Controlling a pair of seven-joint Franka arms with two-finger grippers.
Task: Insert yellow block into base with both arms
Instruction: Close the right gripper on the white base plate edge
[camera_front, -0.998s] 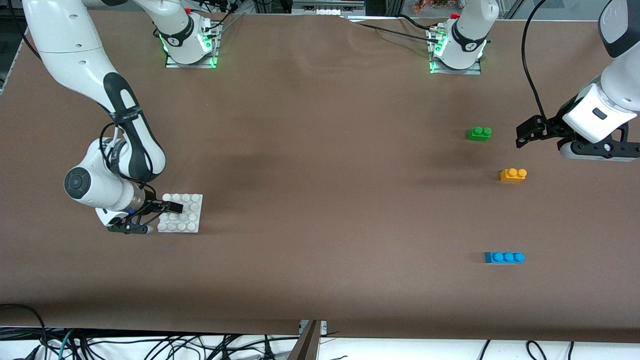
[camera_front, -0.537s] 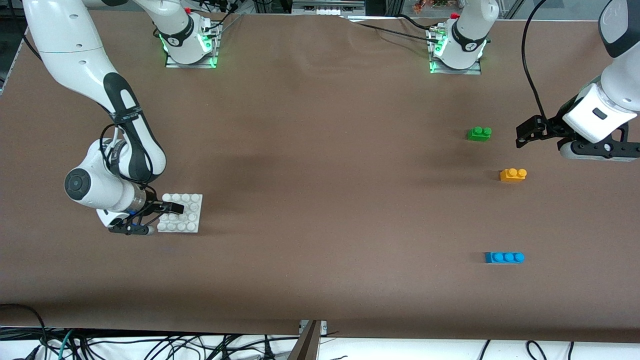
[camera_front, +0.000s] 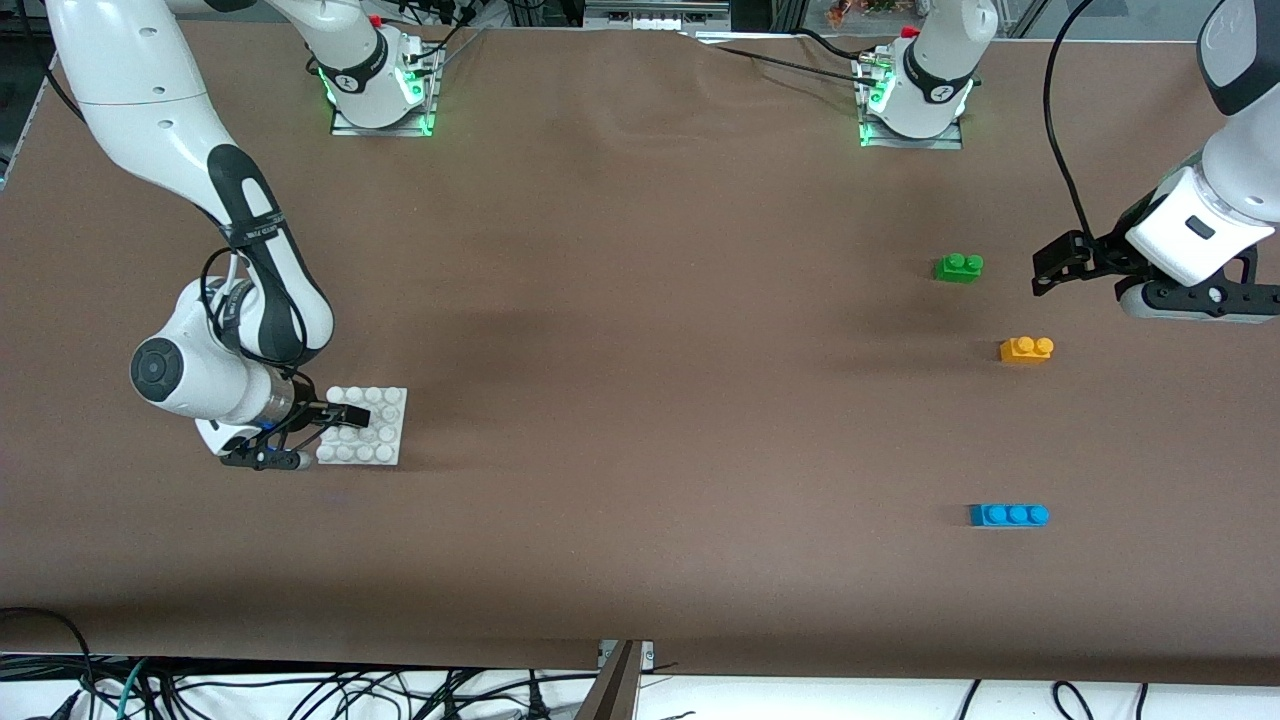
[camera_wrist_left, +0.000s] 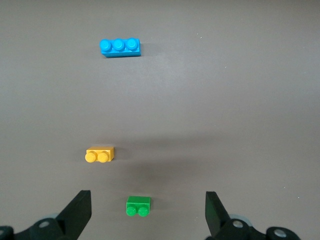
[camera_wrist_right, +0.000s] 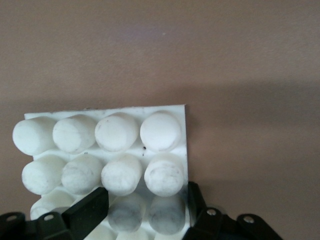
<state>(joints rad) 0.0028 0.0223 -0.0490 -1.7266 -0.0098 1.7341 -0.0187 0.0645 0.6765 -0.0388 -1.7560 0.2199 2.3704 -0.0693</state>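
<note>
Front view — right gripper (camera_front: 330, 432) fingers (camera_wrist_right: 85, 212) closing around base (camera_front: 384, 428) edge.

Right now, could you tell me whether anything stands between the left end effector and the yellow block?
Nothing visible does. The left end effector hangs open over bare table, with the yellow block nearer the front camera. The green brick sits off to the side, and the blue brick lies nearer the camera still.

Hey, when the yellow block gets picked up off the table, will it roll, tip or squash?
The yellow block looks like rigid moulded plastic, so it probably won't squash. It sits flat on the brown table with straight sides, so rolling seems unlikely. Being small and likely light, it may skid if the left gripper nudges it before closing.
</note>
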